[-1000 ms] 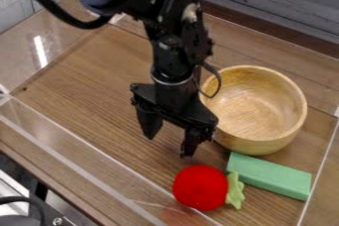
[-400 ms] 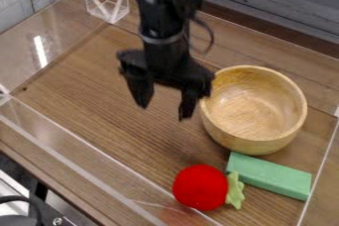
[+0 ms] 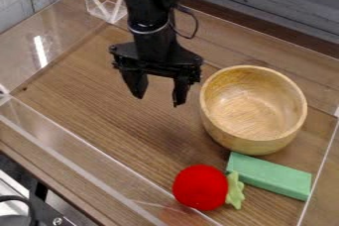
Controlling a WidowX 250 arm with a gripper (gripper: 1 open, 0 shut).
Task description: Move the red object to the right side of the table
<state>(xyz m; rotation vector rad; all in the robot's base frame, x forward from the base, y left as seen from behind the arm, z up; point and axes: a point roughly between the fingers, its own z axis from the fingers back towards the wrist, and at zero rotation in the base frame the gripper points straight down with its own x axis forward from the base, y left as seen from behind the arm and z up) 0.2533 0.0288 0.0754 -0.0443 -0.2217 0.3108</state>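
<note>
The red object (image 3: pixel 201 186) is a small rounded plush fruit with a light green leafy end on its right. It lies on the brown wood-grain table (image 3: pixel 93 101) near the front edge, right of centre, touching the flat green block. My gripper (image 3: pixel 157 87) hangs open and empty well above and behind it, to the left of the wooden bowl. Its two dark fingers (image 3: pixel 135 83) point down with a clear gap between them.
A wooden bowl (image 3: pixel 253 108) stands at the right. A flat green rectangular block (image 3: pixel 272 175) lies in front of it by the red object. Low clear acrylic walls (image 3: pixel 59 143) border the table. The arm (image 3: pixel 143 2) reaches in from the back left.
The open gripper has risen and moved back and to the left, away from the red object. The red object, block and bowl have not moved.
</note>
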